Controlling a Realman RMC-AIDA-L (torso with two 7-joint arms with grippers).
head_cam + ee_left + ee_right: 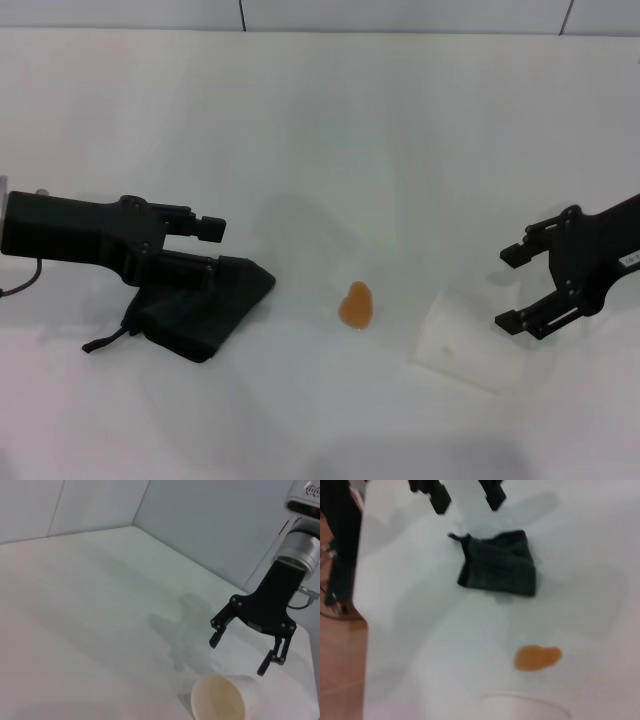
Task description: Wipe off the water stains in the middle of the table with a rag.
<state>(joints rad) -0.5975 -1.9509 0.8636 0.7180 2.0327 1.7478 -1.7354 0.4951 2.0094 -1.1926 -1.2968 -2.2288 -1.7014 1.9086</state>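
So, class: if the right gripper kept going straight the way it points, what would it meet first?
Probably the paper cup lying just ahead of the open right gripper; beyond it sits the orange stain. Height is unclear, so it might pass over.

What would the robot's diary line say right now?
left gripper: open, over rag | right gripper: open, by cup | stain: unwiped

No legible text, label, brand, number or sign found on any surface. A small pale tag on the right arm (630, 258) carries marks too small to read.
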